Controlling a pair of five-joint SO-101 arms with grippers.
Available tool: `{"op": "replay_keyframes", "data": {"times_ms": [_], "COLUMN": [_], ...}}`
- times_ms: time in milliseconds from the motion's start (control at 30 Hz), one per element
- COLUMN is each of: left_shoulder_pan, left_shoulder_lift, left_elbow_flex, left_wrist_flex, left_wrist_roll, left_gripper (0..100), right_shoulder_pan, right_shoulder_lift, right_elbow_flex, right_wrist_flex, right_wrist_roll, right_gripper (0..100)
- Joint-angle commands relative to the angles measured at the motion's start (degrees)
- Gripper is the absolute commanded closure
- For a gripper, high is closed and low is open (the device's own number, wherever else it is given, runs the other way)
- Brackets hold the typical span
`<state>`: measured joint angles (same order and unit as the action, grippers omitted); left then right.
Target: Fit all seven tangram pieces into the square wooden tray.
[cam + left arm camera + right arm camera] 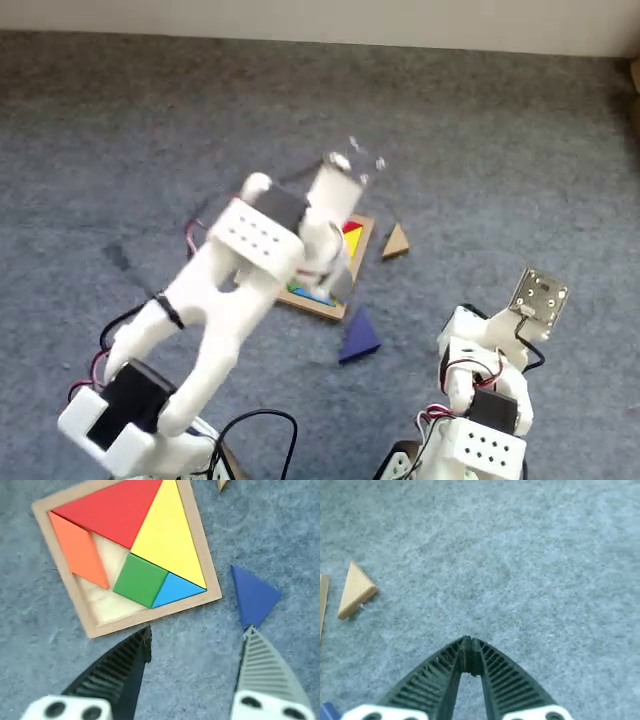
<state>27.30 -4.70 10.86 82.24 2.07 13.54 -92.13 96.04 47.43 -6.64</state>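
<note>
Wide open, the left claw (198, 629), nothing between the fingers! It hangs over grey worktop (500, 120) just off the tray (87, 615), on the side toward the near edge. Its pale finger (260, 660) lines up w/ the sharp corner of the dark blue triangle (252, 597); can't tell if they touch. The black finger (120, 665) points at the tray's rim but stays off it.

Over to the right claw (471, 650): shut tight, tips meeting, gripping nothing, bare grey worktop under it, arm folded back near the front right corner.

Now the pieces. Five sit flat in the tray, approx mid-worktop: red triangle (115, 510) and yellow triangle (167, 535), both big, edge to edge; orange parallelogram (80, 550) along one wall; green square (140, 580) w/ the light blue triangle (177, 590) snug beside it. A patch of bare wood (107, 605) shows between orange, green and the rim.

Two pieces lie outside: the dark blue triangle, near the tray toward the front edge, and a small wood-coloured triangle (355, 590) just beside the tray's right-hand side.
</note>
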Motion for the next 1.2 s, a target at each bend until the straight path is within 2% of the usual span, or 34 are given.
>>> {"op": "replay_keyframes", "data": {"times_ms": [0,167,300,500,633,767,1000,1167], "left_shoulder_pan": [7.25,12.00,12.62,12.62,12.53,12.88,19.03,19.30], "left_shoulder_lift": [-2.59,-2.51,-0.57,13.41,18.95,20.62,20.53,20.70], "left_elbow_flex": [11.47,21.14,23.08,14.81,7.87,6.37,6.37,6.37], "left_wrist_flex": [-12.48,-24.35,-28.75,-29.10,-23.47,-22.24,-19.69,-19.69], "left_wrist_roll": [4.57,10.46,12.84,14.15,14.15,14.15,14.51,16.00], "left_gripper": [70,68,67,67,67,67,67,67], "right_shoulder_pan": [0.66,0.66,0.57,0.57,0.57,0.57,0.57,0.57], "right_shoulder_lift": [-0.92,-0.92,-0.92,-0.92,-0.92,-0.92,-0.92,-0.92], "right_elbow_flex": [5.58,5.85,5.93,5.93,5.93,5.93,5.93,5.93], "right_wrist_flex": [-1.27,-1.36,-1.36,-1.36,-1.36,-1.36,-1.36,-1.36], "right_wrist_roll": [0.26,0.44,0.53,0.62,0.62,0.62,0.62,0.62], "right_gripper": [98.2,98.2,98.2,98.2,98.2,98.2,98.2,98.2]}}
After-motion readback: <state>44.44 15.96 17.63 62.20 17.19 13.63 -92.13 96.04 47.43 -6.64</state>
